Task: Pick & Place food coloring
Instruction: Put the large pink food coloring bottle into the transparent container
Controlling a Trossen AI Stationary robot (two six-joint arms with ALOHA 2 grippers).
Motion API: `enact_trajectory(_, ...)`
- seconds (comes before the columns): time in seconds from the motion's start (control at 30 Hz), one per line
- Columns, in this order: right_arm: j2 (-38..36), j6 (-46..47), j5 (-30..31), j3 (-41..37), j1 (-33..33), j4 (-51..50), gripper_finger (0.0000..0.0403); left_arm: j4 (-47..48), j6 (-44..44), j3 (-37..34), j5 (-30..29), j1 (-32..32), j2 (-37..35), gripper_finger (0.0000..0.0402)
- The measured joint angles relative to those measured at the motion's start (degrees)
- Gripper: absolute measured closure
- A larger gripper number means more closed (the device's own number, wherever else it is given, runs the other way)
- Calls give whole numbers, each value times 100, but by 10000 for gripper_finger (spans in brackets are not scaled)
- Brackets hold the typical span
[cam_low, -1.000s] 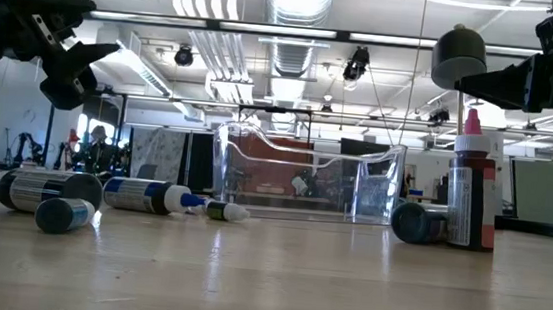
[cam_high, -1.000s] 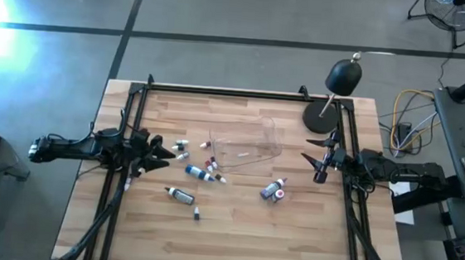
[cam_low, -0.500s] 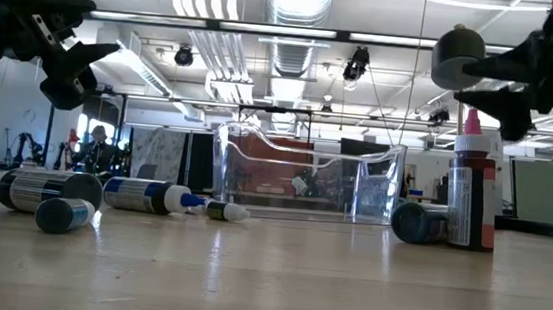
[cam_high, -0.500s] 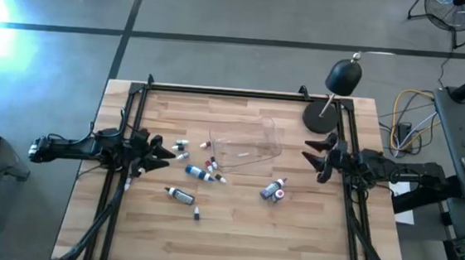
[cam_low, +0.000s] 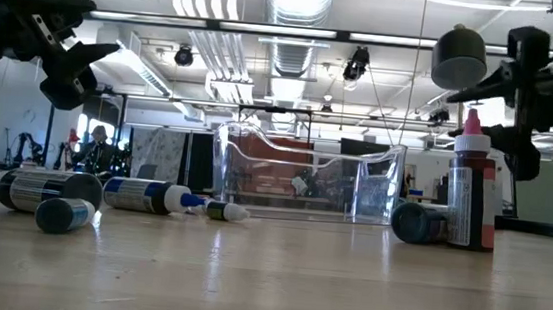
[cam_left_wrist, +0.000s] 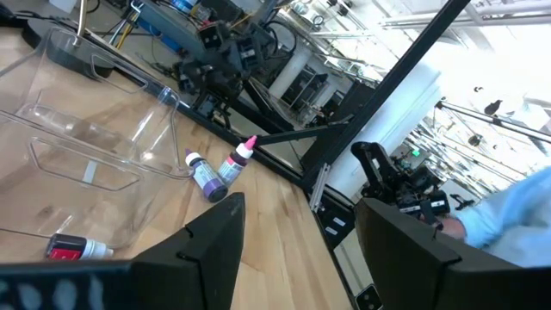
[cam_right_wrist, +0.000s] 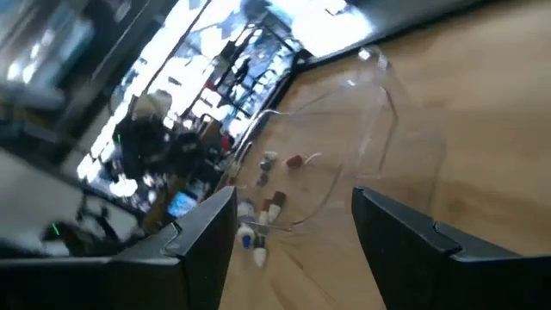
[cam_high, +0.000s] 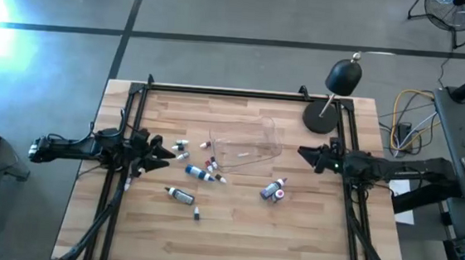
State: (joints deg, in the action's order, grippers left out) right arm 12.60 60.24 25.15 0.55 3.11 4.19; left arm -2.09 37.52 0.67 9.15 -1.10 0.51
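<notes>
Several small food coloring bottles lie on their sides on the wooden table: one with a blue end (cam_high: 200,173), one grey (cam_high: 180,194), and tiny ones (cam_high: 183,149) near the clear tray (cam_high: 248,144). A pair (cam_high: 273,189) sits right of centre, one of them upright with a pink cap (cam_low: 472,192). My left gripper (cam_high: 160,152) hovers open at the table's left side, pointing level toward the bottles. My right gripper (cam_high: 309,155) hovers open at the right side, pointing toward the tray. Neither one has anything between its fingers.
A black dome-headed lamp (cam_high: 335,92) stands on its round base at the far right corner, just behind my right arm. A black metal frame (cam_high: 219,91) runs around the table's edges. Bare wood fills the near half of the table (cam_high: 232,238).
My right gripper has rolled about the line it points along, so its fingers now stand turned from how they were. My left gripper has kept still, and no bottle has moved.
</notes>
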Motion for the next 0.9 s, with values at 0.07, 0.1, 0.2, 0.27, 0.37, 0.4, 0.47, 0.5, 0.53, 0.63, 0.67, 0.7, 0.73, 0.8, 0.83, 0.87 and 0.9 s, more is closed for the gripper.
enact_trajectory(0.07, 132, 272, 38, -2, 9, 165, 179, 0, 2, 0, 0, 0, 0, 205)
enact_trajectory(0.1, 180, 341, 27, -1, 9, 233, 179, 0, 2, 0, 0, 2, 0, 205)
enact_trajectory(0.2, 328, 905, -234, -1, 9, 440, 179, 0, 0, 0, 0, 1, 2, 205)
enact_trajectory(0.27, 406, 1152, -589, -1, 9, 712, 179, 0, 0, 0, 0, 2, 2, 205)
enact_trajectory(0.37, 573, 1205, -1217, -1, 11, 1138, 179, 0, 0, 0, 0, 0, 2, 205)
enact_trajectory(0.4, 628, 1255, -1415, -1, 11, 1251, 179, 0, 1, 0, -1, 1, 2, 205)
enact_trajectory(0.47, 753, 1374, -1718, -1, 13, 1471, 179, 0, 0, 0, 0, 2, 2, 205)
enact_trajectory(0.5, 818, 1452, -1821, -1, 28, 1537, 179, 0, 1, 0, 0, 0, 2, 205)
enact_trajectory(0.53, 876, 1490, -1910, -1, 56, 1576, 179, 0, 2, 0, 0, 0, 2, 205)
enact_trajectory(0.63, 1047, 1609, -1965, -1, 208, 1632, 179, 0, 2, 0, 0, 0, 2, 205)
enact_trajectory(0.67, 1109, 1618, -1965, -1, 265, 1632, 179, 0, 0, 0, 0, 2, 2, 205)
enact_trajectory(0.7, 1171, 1629, -1965, -1, 315, 1627, 179, 0, 1, 0, 0, 1, 2, 205)
enact_trajectory(0.73, 1232, 1636, -1965, -1, 376, 1626, 179, 0, 2, 0, -1, 0, 2, 205)
enact_trajectory(0.8, 1337, 1668, -1967, 13, 477, 1599, 179, 0, 2, 0, 0, 0, 2, 205)
enact_trajectory(0.83, 1401, 1675, -1969, 47, 522, 1590, 179, 0, 0, 0, 0, 0, 2, 205)
enact_trajectory(0.87, 1471, 1655, -1969, 101, 564, 1587, 179, 0, 1, 0, 0, 1, 2, 205)
enact_trajectory(0.9, 1547, 1602, -1969, 174, 597, 1583, 179, 0, 0, 0, 0, 0, 2, 205)
